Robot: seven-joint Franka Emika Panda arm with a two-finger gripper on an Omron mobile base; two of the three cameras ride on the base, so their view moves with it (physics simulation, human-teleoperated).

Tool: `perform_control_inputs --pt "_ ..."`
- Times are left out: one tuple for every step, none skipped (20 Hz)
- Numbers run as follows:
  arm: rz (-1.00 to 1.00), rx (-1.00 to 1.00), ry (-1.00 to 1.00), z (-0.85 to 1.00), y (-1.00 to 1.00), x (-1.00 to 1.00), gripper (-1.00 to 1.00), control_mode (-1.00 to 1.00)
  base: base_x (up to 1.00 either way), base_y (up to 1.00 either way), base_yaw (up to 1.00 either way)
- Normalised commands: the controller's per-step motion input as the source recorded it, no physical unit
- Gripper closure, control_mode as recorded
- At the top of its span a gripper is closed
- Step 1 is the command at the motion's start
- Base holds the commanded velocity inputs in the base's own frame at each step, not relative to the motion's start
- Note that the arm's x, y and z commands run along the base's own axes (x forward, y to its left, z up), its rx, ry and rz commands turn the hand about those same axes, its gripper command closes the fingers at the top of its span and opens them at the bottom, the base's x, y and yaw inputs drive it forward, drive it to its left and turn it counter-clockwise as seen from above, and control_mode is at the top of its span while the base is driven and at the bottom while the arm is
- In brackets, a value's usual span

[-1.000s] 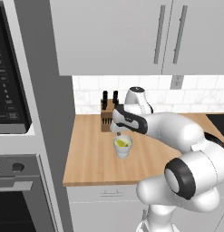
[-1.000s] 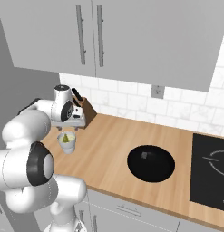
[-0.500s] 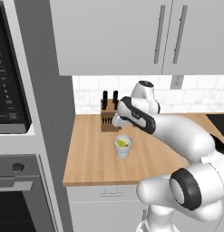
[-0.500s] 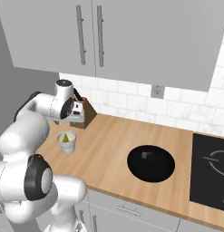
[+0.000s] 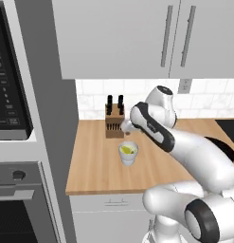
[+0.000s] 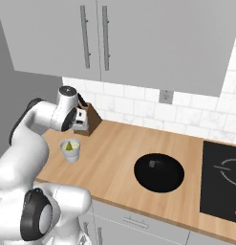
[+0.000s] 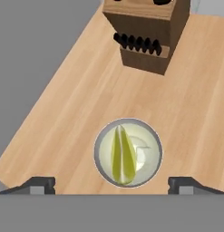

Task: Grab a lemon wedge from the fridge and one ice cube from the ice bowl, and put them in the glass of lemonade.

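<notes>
The glass of lemonade (image 5: 128,153) (image 6: 70,150) stands on the wooden counter (image 5: 94,161) in front of the knife block. Seen from above, the glass (image 7: 104,136) holds the yellow-green lemon wedge (image 7: 122,155) on edge, with a pale whitish lump beside it. My gripper (image 5: 125,127) (image 6: 79,125) (image 7: 111,183) hovers just above the glass, open, with nothing between its fingers. The fingertips (image 7: 38,183) stand wide to either side of the glass. The fridge and the ice bowl are out of view.
A wooden knife block (image 5: 114,121) (image 6: 88,119) (image 7: 147,34) stands against the tiled wall right behind the glass. A black round bowl (image 6: 159,172) sits mid-counter, with a dark cooktop (image 6: 222,182) to the right. A microwave (image 5: 9,90) and oven stack borders the counter's left.
The arm's elbow has swung down and back while the hand stayed over the glass. The jaws stayed wide open and the glass has not moved.
</notes>
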Motion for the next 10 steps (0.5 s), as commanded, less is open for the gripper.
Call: perform_control_inputs --pt "0.00 0.04 -0.02 0.00 -0.18 -0.05 -1.00 -1.00 0.00 0.00 0.00" --pt "0.00 0.03 -0.02 0.00 -0.19 -0.08 -1.00 -1.00 0.00 0.00 0.00" --pt "0.00 0.03 -0.01 0.00 -0.21 -0.09 -1.00 -1.00 0.00 0.00 0.00" --pt "0.00 0.03 -0.01 0.00 -0.20 -0.16 -1.00 -1.00 0.00 0.00 0.00" --pt "-0.01 0.04 -0.01 0.03 -0.19 -0.21 -1.00 -1.00 0.00 0.00 0.00" --pt "-0.03 0.07 0.00 0.12 -0.20 -0.42 -1.00 -1.00 0.00 0.00 0.00" --pt "-0.04 0.09 0.00 0.15 -0.26 -0.51 -1.00 -1.00 0.00 0.00 0.00" --pt "-0.05 0.11 0.00 0.23 -0.26 -0.53 -1.00 -1.00 0.00 0.00 0.00" --pt "-0.05 0.12 0.00 0.27 -0.24 -0.51 -1.00 -1.00 0.00 0.00 0.00" --pt "-0.03 0.11 0.00 0.33 -0.19 -0.51 -1.00 -1.00 0.00 0.00 0.00"
